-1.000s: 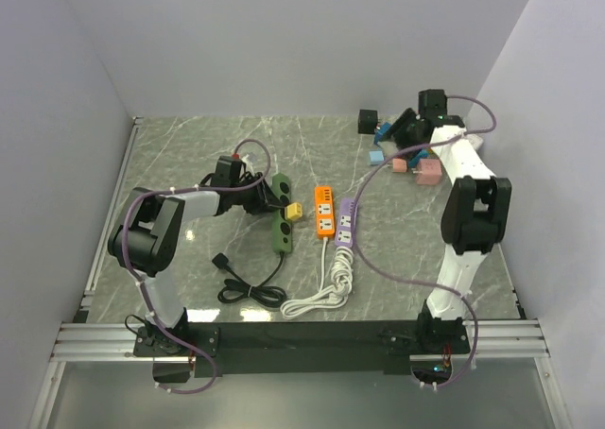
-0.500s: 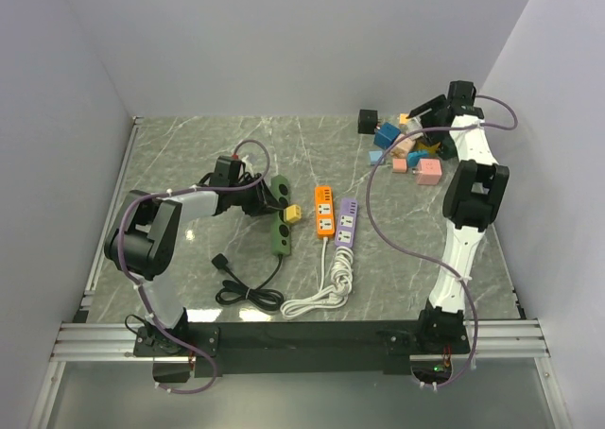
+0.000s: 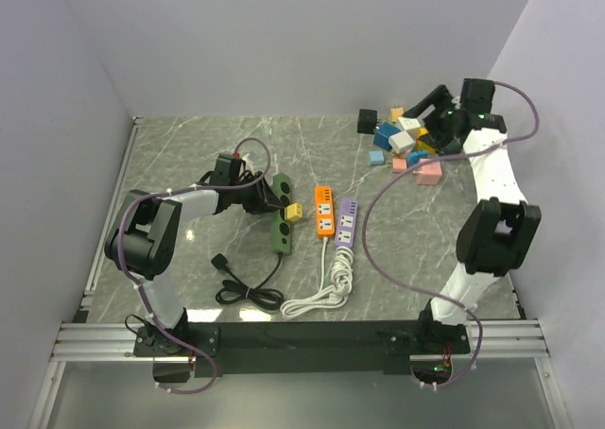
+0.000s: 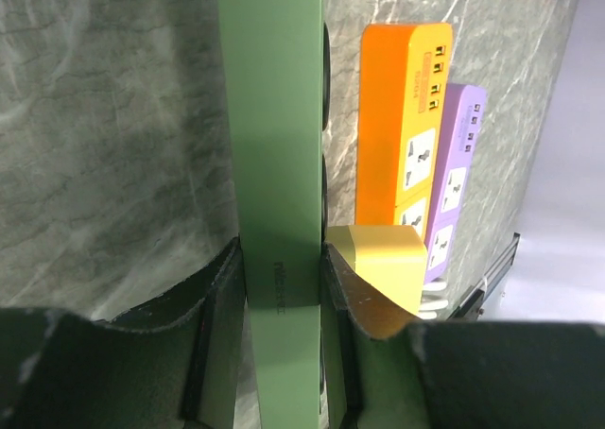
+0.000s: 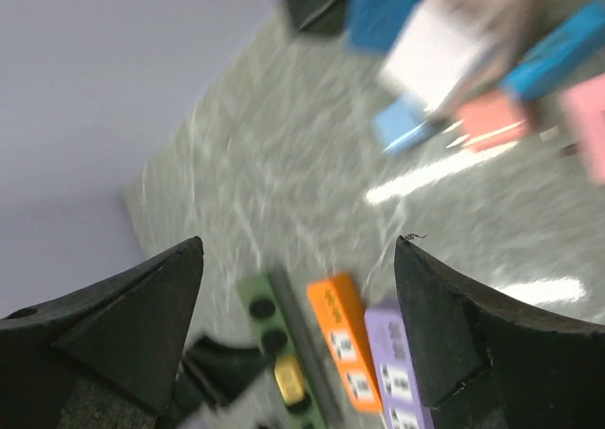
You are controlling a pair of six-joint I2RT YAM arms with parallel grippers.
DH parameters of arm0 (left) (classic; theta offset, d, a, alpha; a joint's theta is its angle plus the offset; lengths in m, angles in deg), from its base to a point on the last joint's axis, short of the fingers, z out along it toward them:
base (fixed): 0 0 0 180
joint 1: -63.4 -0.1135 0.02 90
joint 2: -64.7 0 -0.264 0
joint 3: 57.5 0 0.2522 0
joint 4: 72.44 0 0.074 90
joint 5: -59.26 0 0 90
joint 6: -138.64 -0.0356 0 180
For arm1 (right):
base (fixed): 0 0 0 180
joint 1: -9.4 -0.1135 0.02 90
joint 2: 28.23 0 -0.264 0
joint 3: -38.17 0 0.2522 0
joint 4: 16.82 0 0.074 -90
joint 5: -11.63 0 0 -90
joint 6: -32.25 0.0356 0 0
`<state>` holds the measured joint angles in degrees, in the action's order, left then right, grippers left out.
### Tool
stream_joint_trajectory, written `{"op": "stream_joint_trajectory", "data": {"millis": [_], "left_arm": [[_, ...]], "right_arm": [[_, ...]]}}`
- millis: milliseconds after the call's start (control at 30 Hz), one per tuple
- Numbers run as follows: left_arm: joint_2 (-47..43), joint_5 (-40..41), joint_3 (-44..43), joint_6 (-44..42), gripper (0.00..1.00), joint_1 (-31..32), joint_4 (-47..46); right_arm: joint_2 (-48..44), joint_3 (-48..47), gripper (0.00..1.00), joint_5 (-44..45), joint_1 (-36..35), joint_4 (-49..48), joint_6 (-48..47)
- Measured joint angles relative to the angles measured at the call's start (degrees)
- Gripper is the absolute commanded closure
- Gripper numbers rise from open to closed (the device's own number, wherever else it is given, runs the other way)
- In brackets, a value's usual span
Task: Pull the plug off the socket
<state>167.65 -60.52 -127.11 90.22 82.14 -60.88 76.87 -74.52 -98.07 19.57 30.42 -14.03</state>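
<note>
Grey marble bench (image 3: 189, 155): left gripper (image 4: 282, 268) clamps rigid green plastic power strip (image 4: 269, 89); hard yellow plug (image 4: 378, 259) probably suits a side grasp. Right gripper (image 5: 298, 249) wide, empty.

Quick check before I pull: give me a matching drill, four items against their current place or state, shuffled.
1 green strip
2 yellow plug
3 orange strip
4 right pincer

A open, holding nothing
B plugged into the green strip
C clamped in left pincer
D right beside purple strip

Pairs: 1-C, 2-B, 3-D, 4-A
</note>
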Motion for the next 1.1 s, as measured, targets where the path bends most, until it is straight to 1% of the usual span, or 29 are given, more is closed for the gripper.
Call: {"op": "stream_joint_trajectory", "data": {"millis": [67, 167, 233, 300, 400, 500, 767, 900, 967, 1000, 1033, 1067, 1100], "left_arm": [[0.0, -0.37, -0.11, 0.02, 0.99, 0.0, -0.09], [0.0, -0.9, -0.22, 0.07, 0.99, 0.0, -0.13], [0.02, -1.31, -0.35, 0.09, 0.99, 0.0, -0.13], [0.02, -1.75, -0.48, 0.11, 1.0, 0.0, -0.26], [0.02, -1.95, -0.52, 0.15, 0.99, 0.0, -0.31], [0.02, -2.05, -0.52, 0.28, 0.99, 0.0, -0.37], [0.02, -2.36, -0.52, 1.36, 0.99, 0.0, -1.53], [0.02, -2.4, -0.52, 1.55, 0.99, 0.0, -1.66], [0.02, -2.51, -0.52, 1.6, 0.99, 0.0, -1.75], [0.02, -2.54, -0.52, 1.6, 0.99, 0.0, -1.77], [0.02, -2.6, -0.52, 1.57, 0.99, 0.0, -1.84], [0.02, -2.54, -0.52, 1.57, 0.99, 0.0, -1.84], [0.02, -2.43, -0.52, 1.57, 0.99, 0.0, -1.88]], "right_arm": [[-4.2, 3.15, 0.12, -2.23, -2.99, -0.28, -3.34], [-7.69, 9.99, 0.12, -6.29, -10.34, -2.43, -7.23], [-7.72, 14.71, 0.13, -9.29, -15.93, -3.91, -9.03], [-5.77, 17.94, 0.13, -11.5, -21.81, -3.85, -10.71], [-2.43, 19.04, 0.13, -12.92, -27.91, -3.82, -12.09], [-0.31, 19.02, 0.13, -12.92, -32.2, -4.11, -12.76], [6.56, 16.7, 0.18, -12.7, -37.73, -4.96, -13.84], [9.31, 16.5, 0.25, -12.74, -39.63, -5.11, -13.86], [10.47, 16.2, 0.32, -12.74, -40.24, -5.18, -13.94], [11.06, 15.89, 0.39, -12.81, -40.57, -5.2, -14.01], [11.58, 15.43, 0.44, -13.11, -40.76, -5.29, -14.03], [12.13, 14.86, 0.52, -13.62, -40.92, -5.51, -14.1], [12.5, 14.38, 0.56, -14.08, -40.96, -5.62, -14.21]]}}
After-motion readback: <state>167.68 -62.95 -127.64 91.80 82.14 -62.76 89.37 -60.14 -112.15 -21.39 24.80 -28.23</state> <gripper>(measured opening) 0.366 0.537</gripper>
